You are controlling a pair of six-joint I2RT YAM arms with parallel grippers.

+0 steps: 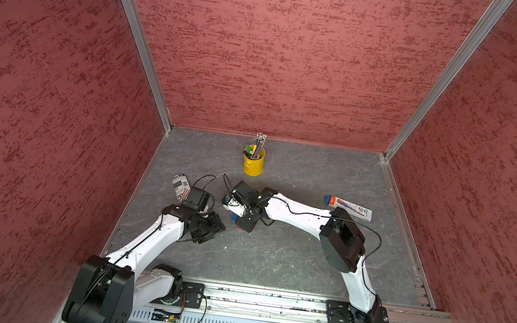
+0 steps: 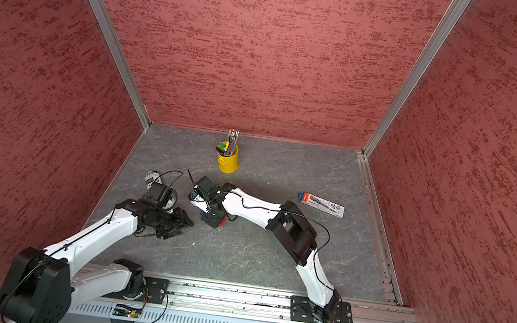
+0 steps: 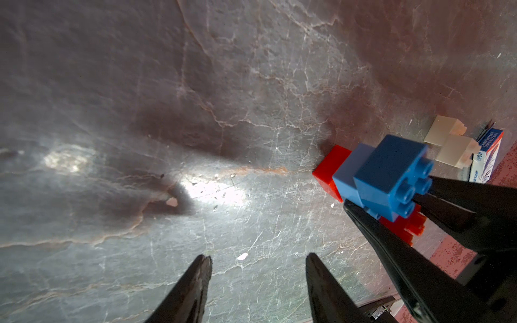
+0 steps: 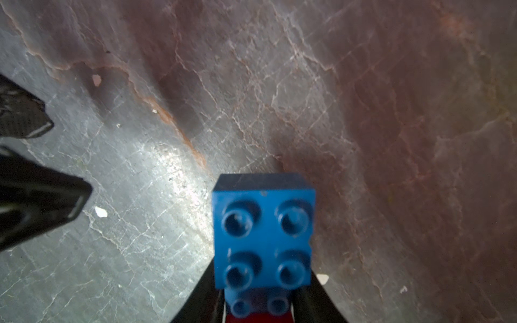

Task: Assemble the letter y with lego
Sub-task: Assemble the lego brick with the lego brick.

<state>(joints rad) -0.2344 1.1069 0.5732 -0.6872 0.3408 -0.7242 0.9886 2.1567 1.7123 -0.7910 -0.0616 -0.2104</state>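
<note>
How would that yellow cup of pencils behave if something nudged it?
Probably tips easily: the yellow cup stands upright with pencils poking above its rim, so it looks top-heavy. Its round body might roll once down. It looks like stiff painted metal, unlikely to break.

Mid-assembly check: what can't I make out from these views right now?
- Brick cluster in the right gripper: in both top views the gripper body covers nearly all of it.
- Red bricks: in the right wrist view mostly behind the square blue brick, cut off by the frame edge.
- White bricks: only the left wrist view shows them; in top views, likely under the right arm.
- Left gripper: fingertips under its own wrist in top views.
</note>
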